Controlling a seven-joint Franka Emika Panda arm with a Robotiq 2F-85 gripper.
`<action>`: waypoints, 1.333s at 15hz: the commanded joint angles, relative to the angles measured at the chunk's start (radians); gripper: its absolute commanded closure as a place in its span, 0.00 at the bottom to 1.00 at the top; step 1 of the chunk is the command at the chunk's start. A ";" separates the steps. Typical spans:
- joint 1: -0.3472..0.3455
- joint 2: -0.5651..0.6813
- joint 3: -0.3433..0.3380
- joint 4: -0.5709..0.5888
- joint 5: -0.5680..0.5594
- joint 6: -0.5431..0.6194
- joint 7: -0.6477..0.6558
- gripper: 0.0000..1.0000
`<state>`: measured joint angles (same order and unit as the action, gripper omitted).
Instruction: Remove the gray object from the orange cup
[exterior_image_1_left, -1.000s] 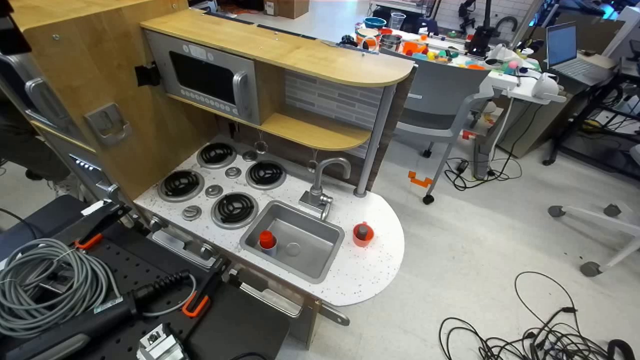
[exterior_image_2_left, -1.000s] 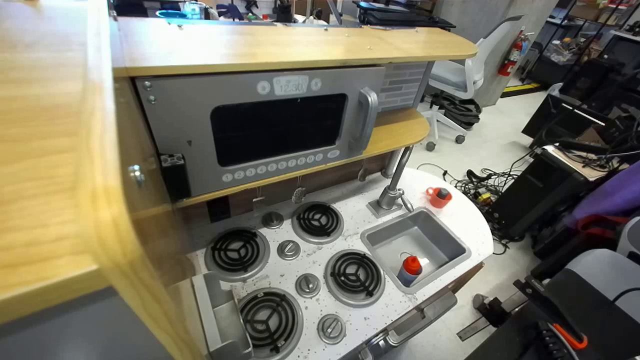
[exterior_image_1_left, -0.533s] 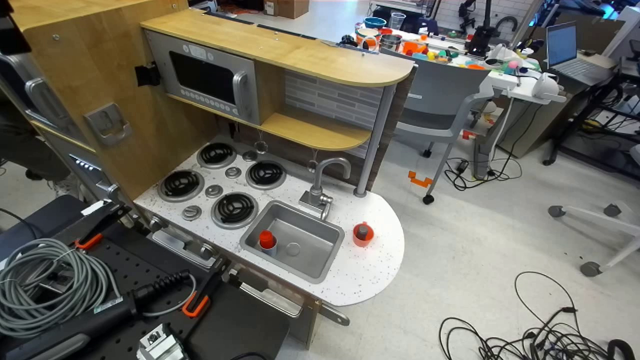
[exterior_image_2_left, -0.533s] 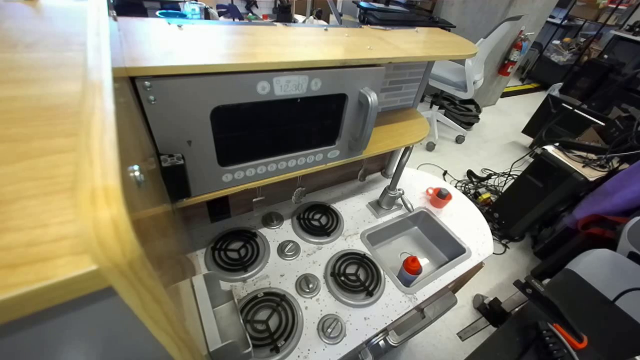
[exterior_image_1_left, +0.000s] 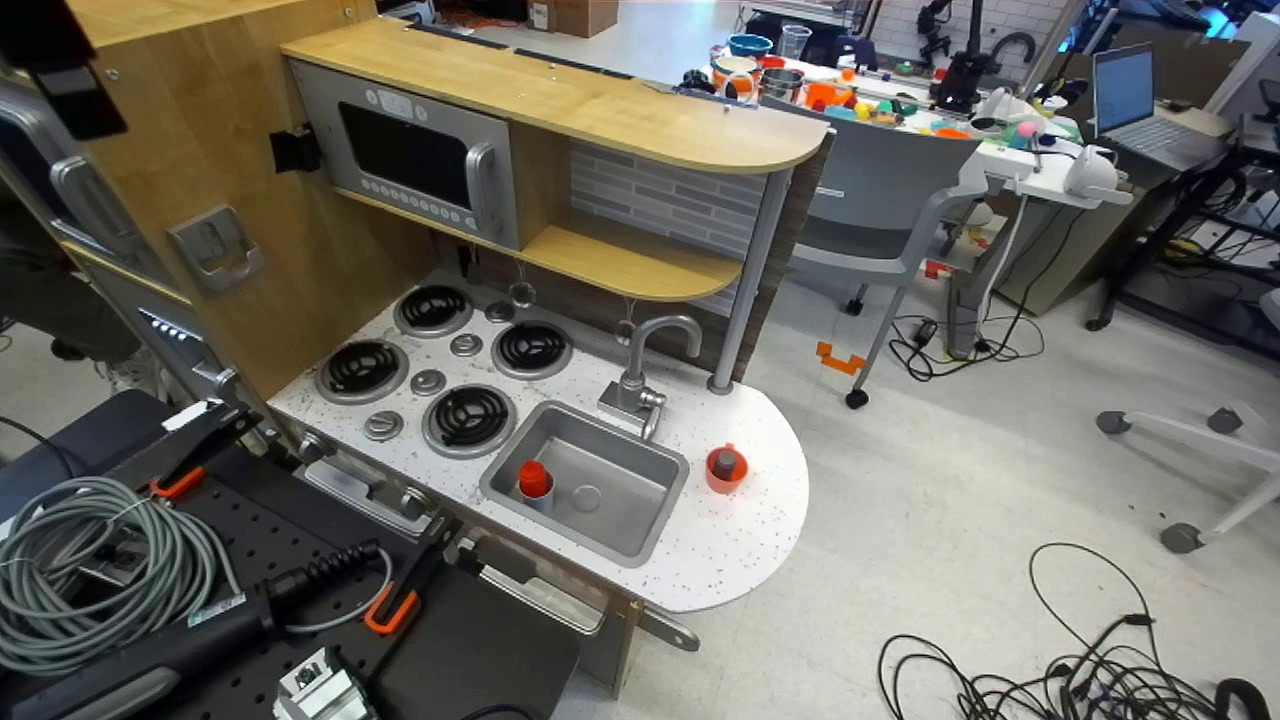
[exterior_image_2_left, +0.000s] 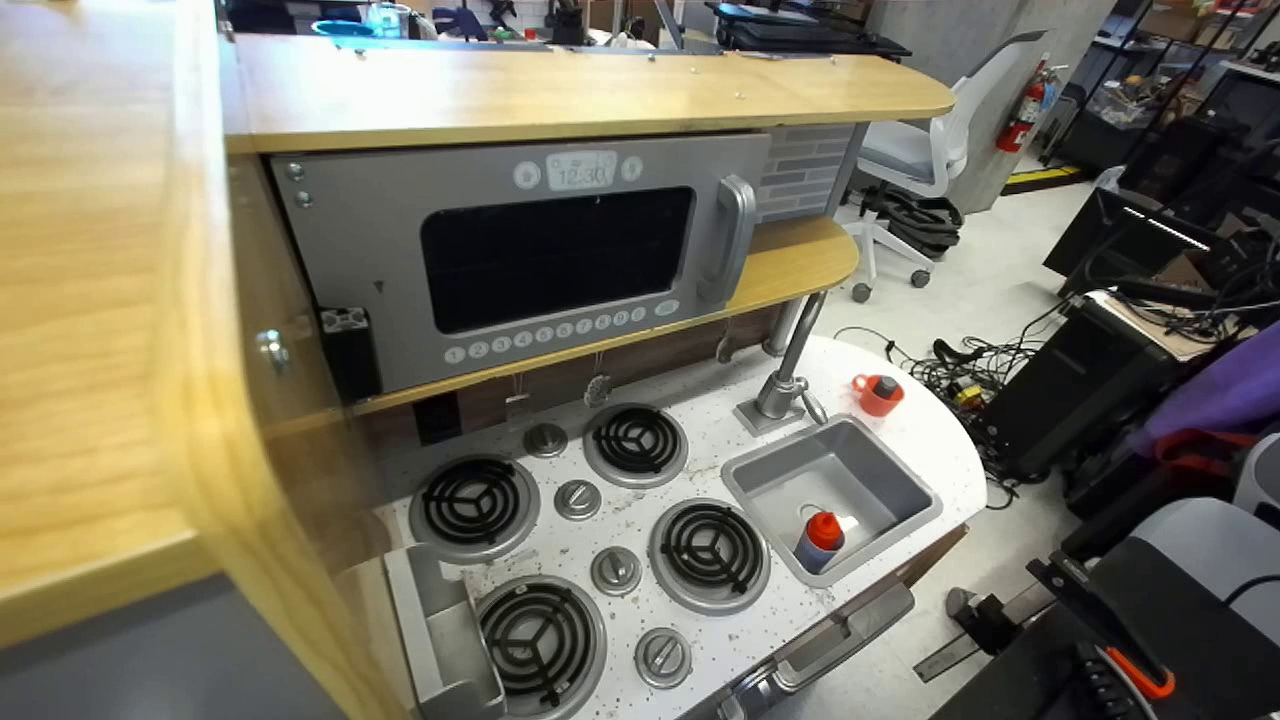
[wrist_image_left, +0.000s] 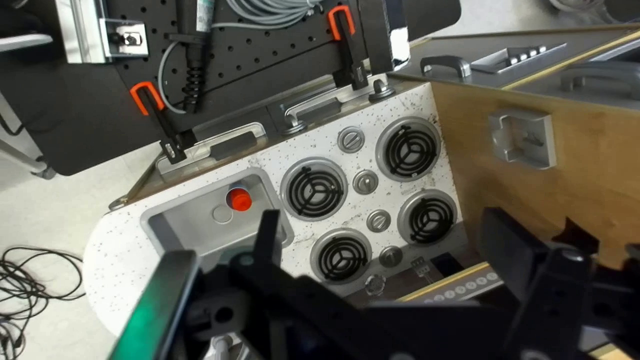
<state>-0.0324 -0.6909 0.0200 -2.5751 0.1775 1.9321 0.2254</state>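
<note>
The orange cup (exterior_image_1_left: 717, 483) stands on the rounded end of the white counter, beside the sink; it also shows in an exterior view (exterior_image_2_left: 872, 404). The gray object (exterior_image_1_left: 724, 463) sits inside the cup with its top showing at the rim, also visible in an exterior view (exterior_image_2_left: 886, 386). Neither shows in the wrist view. My gripper (wrist_image_left: 384, 220) is open and empty, its two black fingers wide apart high above the stove. A dark part of it (exterior_image_1_left: 80, 90) shows at the top left of an exterior view, far from the cup.
A red-topped container (exterior_image_1_left: 535, 480) stands in the gray sink (exterior_image_1_left: 620, 510). The faucet (exterior_image_1_left: 632, 375), a gray post (exterior_image_1_left: 752, 285) and the wooden shelf (exterior_image_1_left: 640, 262) rise near the cup. The microwave (exterior_image_2_left: 560, 260) is above the stove and a tall wooden panel (wrist_image_left: 540, 200) beside it.
The dark gripper part at the top left of an exterior view has moved right and down, further into view. The cup and gray object have not moved.
</note>
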 joint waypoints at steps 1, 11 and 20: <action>-0.065 0.043 -0.071 -0.037 -0.063 0.118 -0.110 0.00; -0.221 0.406 -0.228 -0.039 -0.321 0.692 -0.319 0.00; -0.215 0.882 -0.254 0.186 -0.292 0.814 -0.414 0.00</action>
<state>-0.2396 0.0514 -0.2326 -2.5050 -0.1498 2.7536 -0.1241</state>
